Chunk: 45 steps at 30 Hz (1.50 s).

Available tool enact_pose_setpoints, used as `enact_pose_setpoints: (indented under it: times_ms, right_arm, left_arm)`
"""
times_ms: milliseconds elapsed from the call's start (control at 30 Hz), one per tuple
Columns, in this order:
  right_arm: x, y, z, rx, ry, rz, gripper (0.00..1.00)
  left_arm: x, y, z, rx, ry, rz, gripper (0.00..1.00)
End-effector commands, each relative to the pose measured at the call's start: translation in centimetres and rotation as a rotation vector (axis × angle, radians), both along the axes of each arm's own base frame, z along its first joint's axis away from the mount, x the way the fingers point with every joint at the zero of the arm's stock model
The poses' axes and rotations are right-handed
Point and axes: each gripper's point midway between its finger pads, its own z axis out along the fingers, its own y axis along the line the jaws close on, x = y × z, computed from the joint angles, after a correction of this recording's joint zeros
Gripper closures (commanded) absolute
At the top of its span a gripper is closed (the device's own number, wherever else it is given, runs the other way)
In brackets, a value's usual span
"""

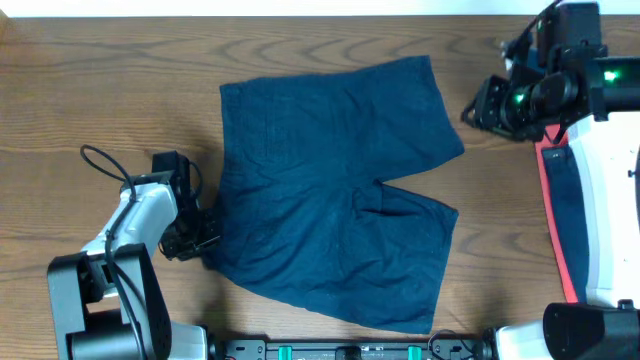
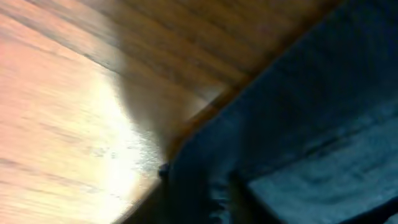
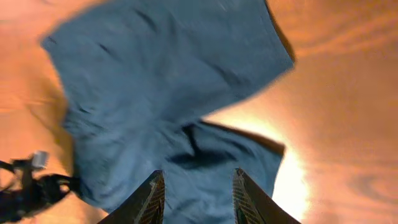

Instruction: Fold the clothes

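Overhead shows the shorts [image 1: 330, 190] flat mid-worktop [image 1: 90, 80], left jaws at the waist corner nearest the worktop's front-left corner, grip impossible to tell, right jaws parted and empty toward the right edge, so pinch both layers squarely before you lift.

Blurred and very close: dark blue shorts [image 2: 311, 118] fill the right and near side, their edge running diagonally over the wooden bench [image 2: 68, 106], which glares bright at left
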Motion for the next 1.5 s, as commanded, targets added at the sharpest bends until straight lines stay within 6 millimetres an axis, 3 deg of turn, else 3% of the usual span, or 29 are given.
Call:
enact_pose_setpoints:
  times_ms: [0, 133, 233, 333, 467, 633, 767, 900, 1033, 1133, 1167, 1233, 1300, 1467]
  right_arm:
    - [-1.2, -0.7, -3.4, -0.062, 0.102, 0.017, 0.65]
    - [-4.0, -0.9, -8.7, -0.067, 0.260, 0.020, 0.65]
    - [-7.2, -1.0, -13.2, -0.070, 0.396, 0.023, 0.65]
    - [-10.4, -0.7, -16.4, -0.045, 0.513, 0.010, 0.63]
    - [-13.8, -0.2, -19.1, -0.012, 0.630, -0.023, 0.54]
    - [-17.6, -0.2, -21.7, -0.006, 0.741, -0.053, 0.52]
    - [-18.0, 0.4, -22.6, 0.034, 0.733, -0.046, 0.55]
    - [-18.5, 0.4, -22.3, 0.034, 0.751, -0.035, 0.55]
    - [-19.8, 0.4, -22.0, 0.030, 0.803, -0.034, 0.56]
    - [-19.7, 0.4, -22.8, 0.024, 0.785, -0.045, 0.58]
    - [-19.4, 0.3, -23.3, 0.017, 0.767, -0.066, 0.64]
    - [-18.0, 0.2, -24.4, 0.017, 0.699, -0.094, 0.86]
    - [-16.9, 0.3, -25.3, 0.024, 0.649, -0.126, 0.97]
    - [-15.8, 0.1, -27.1, 0.030, 0.582, -0.221, 0.99]
  left_arm:
    - [-0.3, -1.7, -0.1, -0.104, 0.009, 0.016, 0.91]
    - [-0.1, -2.4, 0.3, -0.142, 0.007, 0.023, 0.94]
    - [-0.1, -2.4, 0.5, -0.142, 0.011, 0.022, 0.94]
    - [-0.1, -2.4, 0.5, -0.143, 0.012, 0.019, 0.94]
    - [0.1, -2.3, 0.5, -0.142, 0.003, 0.019, 0.94]
    - [0.9, -2.8, 0.5, -0.173, -0.029, 0.022, 0.94]
    - [2.0, -3.4, 0.6, -0.204, -0.078, 0.020, 0.94]
    - [3.2, -4.1, 0.8, -0.252, -0.128, 0.021, 0.94]
    - [3.2, -4.1, 0.8, -0.250, -0.127, 0.020, 0.94]
    - [3.2, -4.0, 0.7, -0.247, -0.128, 0.019, 0.94]
    - [3.2, -4.0, 0.8, -0.247, -0.128, 0.019, 0.94]
    - [3.2, -4.0, 0.7, -0.247, -0.127, 0.019, 0.94]
    - [3.2, -4.0, 0.7, -0.247, -0.127, 0.019, 0.94]
    - [3.2, -4.0, 0.8, -0.247, -0.127, 0.019, 0.94]
